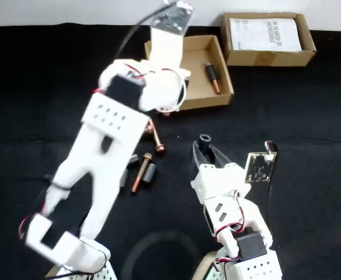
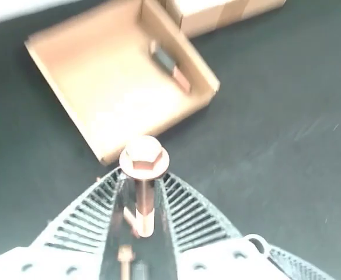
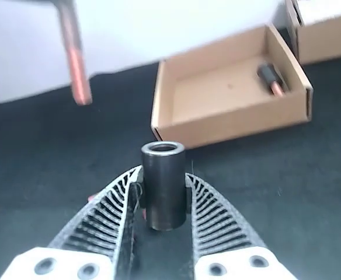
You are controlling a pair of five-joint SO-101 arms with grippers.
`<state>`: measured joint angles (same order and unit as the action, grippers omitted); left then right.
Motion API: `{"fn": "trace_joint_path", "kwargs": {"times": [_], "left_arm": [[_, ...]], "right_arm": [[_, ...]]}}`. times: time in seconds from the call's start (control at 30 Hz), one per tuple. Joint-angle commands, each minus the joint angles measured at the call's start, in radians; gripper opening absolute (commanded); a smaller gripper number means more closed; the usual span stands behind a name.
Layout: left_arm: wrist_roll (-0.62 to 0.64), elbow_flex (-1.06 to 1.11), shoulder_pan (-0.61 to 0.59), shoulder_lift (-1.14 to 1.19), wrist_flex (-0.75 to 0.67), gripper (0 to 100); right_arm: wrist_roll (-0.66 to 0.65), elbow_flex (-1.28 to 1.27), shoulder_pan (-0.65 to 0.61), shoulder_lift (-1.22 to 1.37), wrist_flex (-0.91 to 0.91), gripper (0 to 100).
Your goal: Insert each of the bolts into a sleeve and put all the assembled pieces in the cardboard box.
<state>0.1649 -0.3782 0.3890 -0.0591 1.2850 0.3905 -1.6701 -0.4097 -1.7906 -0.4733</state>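
The left arm (image 1: 109,125) and right arm (image 1: 226,195) are white shells with black motor blocks (image 1: 124,90). The left claw (image 2: 142,174) and right claw (image 3: 163,172) have dark ribbed fingers (image 3: 217,216); behind them sit white mounts (image 3: 59,265) with round holes and thin red cables (image 1: 232,226)

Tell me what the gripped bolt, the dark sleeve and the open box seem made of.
The bolt: likely copper-plated metal, judging by its reddish, faintly shiny shank and hex head; solid or plated, unclear.
The sleeve: probably steel with a dark smooth finish; its rim glints.
The cardboard box: plain brown cardboard, matte, thin walls.
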Motion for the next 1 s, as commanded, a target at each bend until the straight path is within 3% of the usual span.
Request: {"fn": "trace_joint_path", "kwargs": {"times": [0.0, 0.43, 0.67, 0.97], "left_arm": [[-0.04, -0.053, 0.044, -0.157, -0.017, 1], [-0.04, 0.156, 0.219, -0.329, -0.084, 1], [-0.041, 0.348, 0.217, -0.331, -0.278, 1], [-0.043, 0.433, 0.223, -0.328, -0.381, 1]], "right_arm": [[0.003, -0.125, -0.008, -0.019, 0.047, 0.8], [0.003, -0.127, -0.01, -0.019, 0.048, 0.8], [0.003, -0.117, -0.01, -0.019, 0.048, 0.8], [0.005, -0.116, -0.033, -0.019, 0.048, 0.8]]}}
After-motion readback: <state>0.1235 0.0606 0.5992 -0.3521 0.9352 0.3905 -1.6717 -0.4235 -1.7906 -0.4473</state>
